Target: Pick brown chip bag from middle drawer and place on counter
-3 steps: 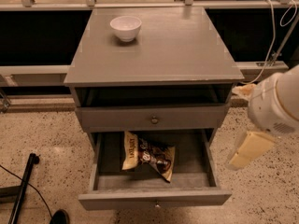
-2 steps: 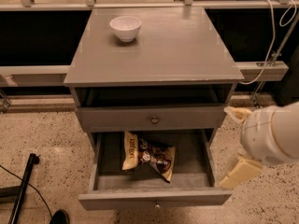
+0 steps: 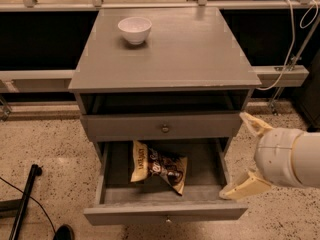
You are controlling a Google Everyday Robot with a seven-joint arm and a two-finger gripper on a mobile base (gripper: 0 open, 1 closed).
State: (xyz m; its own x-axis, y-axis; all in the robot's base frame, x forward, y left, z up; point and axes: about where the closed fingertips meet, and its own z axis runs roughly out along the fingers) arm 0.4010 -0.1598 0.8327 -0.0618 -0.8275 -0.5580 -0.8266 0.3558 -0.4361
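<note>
- The bag (image 3: 159, 166) lies in the open drawer (image 3: 165, 214) under our bench's (image 3: 190, 54) front edge.
- Our hand (image 3: 235, 155) hangs released, empty, below the bench's front right corner.

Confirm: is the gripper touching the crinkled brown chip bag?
Apart. The camera view shows the gripper, fingers open, at the right wall of the grey wooden drawer, with bare drawer bottom between it and the brown chip bag.

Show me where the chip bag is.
Camera view: the brown chip bag lies centre-left in the open middle drawer; the end effector hovers at the drawer's right.
</note>
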